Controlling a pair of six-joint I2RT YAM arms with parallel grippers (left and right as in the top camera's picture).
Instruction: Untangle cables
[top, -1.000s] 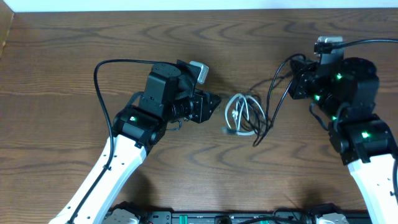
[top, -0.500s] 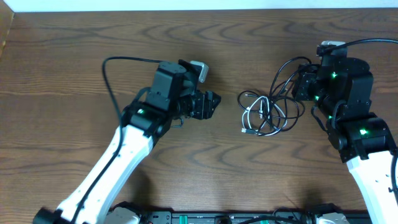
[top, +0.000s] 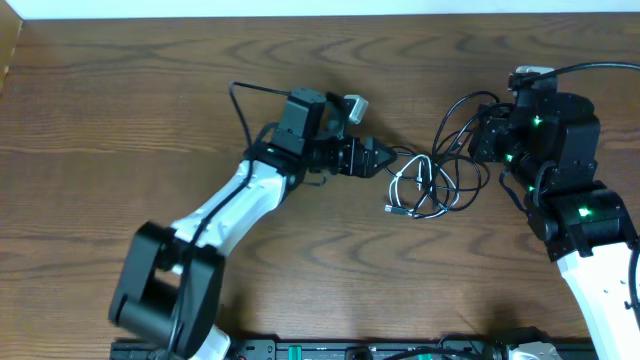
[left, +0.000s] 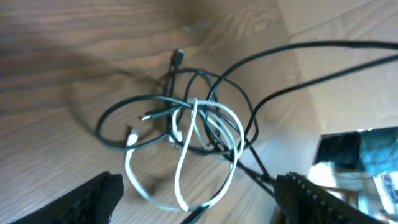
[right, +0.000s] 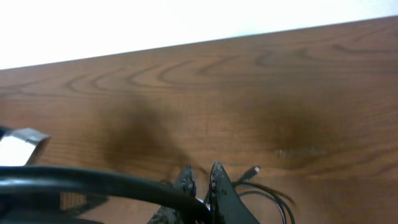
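The cables (top: 420, 185) hang in one tangle above the wooden table between my arms: a white cord (top: 398, 182) looped through several black cords (top: 450, 190). In the left wrist view the white cord (left: 186, 155) crosses black loops (left: 124, 127) with small plug ends (left: 177, 57). My left gripper (top: 385, 160) is open, just left of the tangle, and its fingers straddle the near loops (left: 199, 211). My right gripper (top: 478, 140) is shut on a black cable that rises from the tangle's right side. Its fingers (right: 202, 179) are pinched together, with a plug end (right: 252, 169) beside them.
A thick black robot wire (right: 93, 183) crosses in front of my right fingers. Another arm wire (top: 240, 100) loops up behind my left arm. The table's far edge (top: 320, 14) meets a white wall. My right arm's body (top: 575, 200) stands right of the tangle.
My left arm has reached to the right, and its open gripper is now against the tangle. The tangle swung right and spread out a second ago. My right arm has held still since.
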